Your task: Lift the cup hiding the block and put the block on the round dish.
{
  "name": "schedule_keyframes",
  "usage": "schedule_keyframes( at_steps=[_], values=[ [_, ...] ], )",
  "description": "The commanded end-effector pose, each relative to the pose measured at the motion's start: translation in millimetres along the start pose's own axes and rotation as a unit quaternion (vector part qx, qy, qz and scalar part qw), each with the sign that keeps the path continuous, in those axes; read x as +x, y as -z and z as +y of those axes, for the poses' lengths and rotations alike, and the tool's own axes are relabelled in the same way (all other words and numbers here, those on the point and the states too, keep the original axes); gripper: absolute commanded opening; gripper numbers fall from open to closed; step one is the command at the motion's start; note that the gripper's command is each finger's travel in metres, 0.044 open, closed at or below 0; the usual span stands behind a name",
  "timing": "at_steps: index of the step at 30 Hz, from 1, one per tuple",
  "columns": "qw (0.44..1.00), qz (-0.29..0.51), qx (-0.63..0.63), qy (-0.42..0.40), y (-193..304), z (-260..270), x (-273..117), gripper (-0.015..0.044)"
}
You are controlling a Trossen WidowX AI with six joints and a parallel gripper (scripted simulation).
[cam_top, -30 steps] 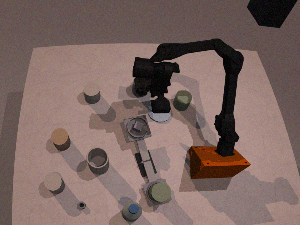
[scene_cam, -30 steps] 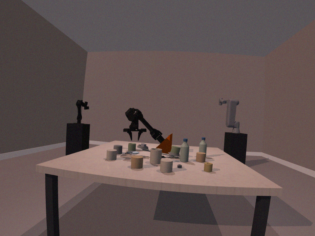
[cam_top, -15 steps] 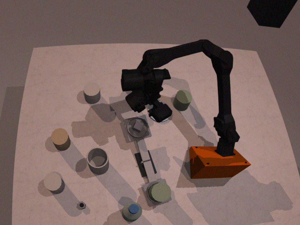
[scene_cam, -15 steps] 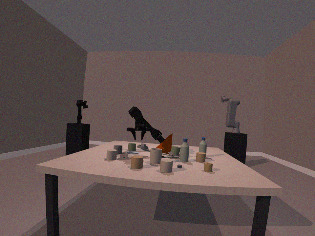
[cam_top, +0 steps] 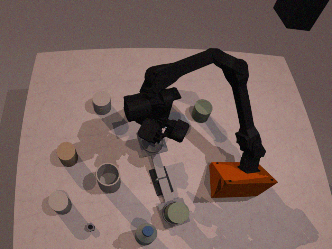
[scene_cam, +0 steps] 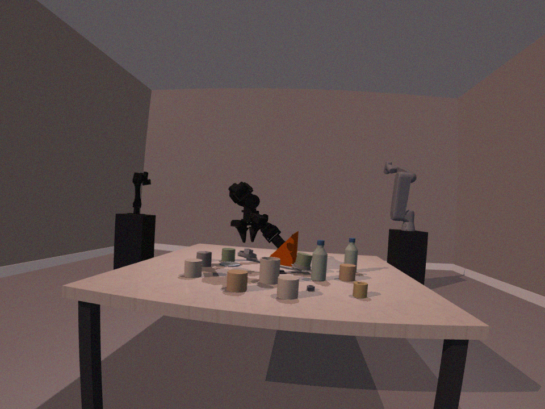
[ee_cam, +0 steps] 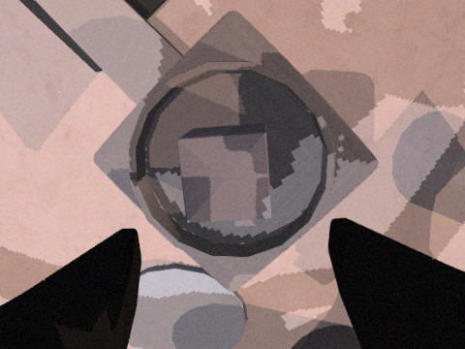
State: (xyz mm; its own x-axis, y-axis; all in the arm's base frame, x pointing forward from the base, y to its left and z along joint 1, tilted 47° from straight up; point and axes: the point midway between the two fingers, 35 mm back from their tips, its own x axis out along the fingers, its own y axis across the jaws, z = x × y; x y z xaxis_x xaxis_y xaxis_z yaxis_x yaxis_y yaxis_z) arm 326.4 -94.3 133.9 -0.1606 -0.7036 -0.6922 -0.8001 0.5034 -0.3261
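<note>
Block [ee_cam: 225,179] [scene_cam: 248,251] lies uncovered inside the ring of one balance pan [ee_cam: 232,36] [cam_top: 144,153], below the end effector [ee_cam: 235,239] [cam_top: 164,131] [scene_cam: 249,240], whose fingers stand spread around nothing, while a green cup [cam_top: 176,212] [scene_cam: 303,261] covers the other end.

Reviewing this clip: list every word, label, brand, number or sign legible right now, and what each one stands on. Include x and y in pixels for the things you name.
No readable text in any current view.
The bottle with the blue cap [cam_top: 146,236] [scene_cam: 319,264] shows no lettering.
The block [ee_cam: 228,179] and the green cup on the balance [cam_top: 176,213] [scene_cam: 303,260] show none either.
</note>
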Motion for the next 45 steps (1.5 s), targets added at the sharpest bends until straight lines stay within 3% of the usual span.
schedule_keyframes(
  at_steps=[1, 36, 39, 45],
  values=[
    [1.000, 0.005, -0.025, -0.001, -4, 0, 0, 0.0260],
    [1.000, 0.006, -0.025, 0.000, -3, 0, 52, 0.0260],
    [1.000, 0.006, -0.025, 0.000, -3, 0, 52, 0.0181],
    [1.000, 0.006, -0.025, 0.000, -3, 0, 52, 0.0141]
  ],
)
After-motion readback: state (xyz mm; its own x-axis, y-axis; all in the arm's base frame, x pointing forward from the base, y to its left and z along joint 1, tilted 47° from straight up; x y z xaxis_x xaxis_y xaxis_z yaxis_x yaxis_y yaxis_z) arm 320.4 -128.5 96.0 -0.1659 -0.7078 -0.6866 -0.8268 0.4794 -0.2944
